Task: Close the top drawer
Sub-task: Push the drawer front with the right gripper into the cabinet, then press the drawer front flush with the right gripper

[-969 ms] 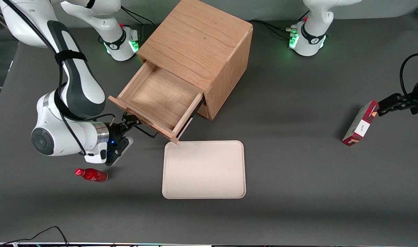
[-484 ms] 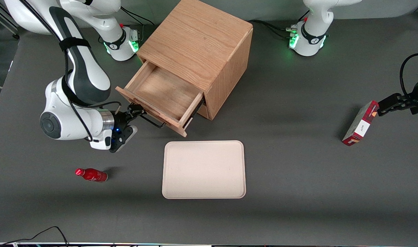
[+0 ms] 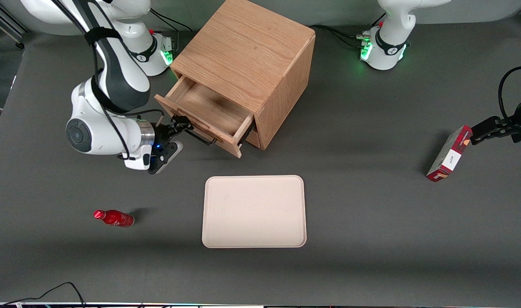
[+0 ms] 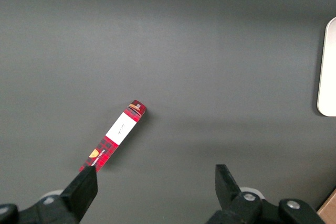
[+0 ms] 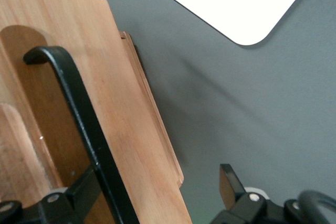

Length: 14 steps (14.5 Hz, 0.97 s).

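The top drawer [image 3: 209, 113] stands partly out of the wooden cabinet [image 3: 243, 55], its front facing the working arm's end of the worktop [image 3: 371, 235] and slightly toward the front camera. The pincer [image 3: 181, 128] sits against that front at the black bar handle [image 3: 200, 137]. In the right wrist view, the pincer [image 5: 157, 177] has its fingers spread wide, clamped on nothing, and the handle [image 5: 84, 124] runs just beside one finger.

To close the drawer well, I judge the push should run straight along the drawer's slide, square to the front. A push off that line could jam the drawer or skid the whole cabinet. The contact should stay on the front or the bar and not slip past the edge. The push should end only when the front is flush with the cabinet.

By count, there is one cabinet with one open drawer and one handle showing. There is also one pale tray [image 3: 254, 211] near the camera, one red bottle [image 3: 114, 218] lying down, and one red box [image 3: 449, 155] far toward the parked arm's end.
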{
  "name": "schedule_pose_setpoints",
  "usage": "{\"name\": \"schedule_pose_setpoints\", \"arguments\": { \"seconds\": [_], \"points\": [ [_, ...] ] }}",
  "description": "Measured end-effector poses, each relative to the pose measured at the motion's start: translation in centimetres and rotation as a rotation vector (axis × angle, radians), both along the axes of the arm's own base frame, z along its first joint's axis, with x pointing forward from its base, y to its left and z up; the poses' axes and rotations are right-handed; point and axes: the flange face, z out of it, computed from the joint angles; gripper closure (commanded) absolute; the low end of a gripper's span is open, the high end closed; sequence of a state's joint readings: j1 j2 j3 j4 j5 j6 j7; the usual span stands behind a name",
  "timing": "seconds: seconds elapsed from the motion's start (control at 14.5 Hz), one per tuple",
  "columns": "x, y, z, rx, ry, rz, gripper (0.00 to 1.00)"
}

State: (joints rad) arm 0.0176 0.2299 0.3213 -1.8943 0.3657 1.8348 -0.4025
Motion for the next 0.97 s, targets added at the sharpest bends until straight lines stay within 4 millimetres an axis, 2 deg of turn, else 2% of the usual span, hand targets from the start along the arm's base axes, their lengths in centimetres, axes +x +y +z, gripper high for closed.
{"name": "schedule_pose_setpoints", "arguments": {
  "seconds": [0.28,0.62,0.97],
  "points": [
    [-2.4,1.8,-0.2,-0.012,0.014,-0.019,0.00],
    [-5.2,2.2,0.3,-0.009,0.023,-0.032,0.00],
    [-8.5,3.8,0.0,-0.004,0.012,-0.043,0.00]
  ]
}}
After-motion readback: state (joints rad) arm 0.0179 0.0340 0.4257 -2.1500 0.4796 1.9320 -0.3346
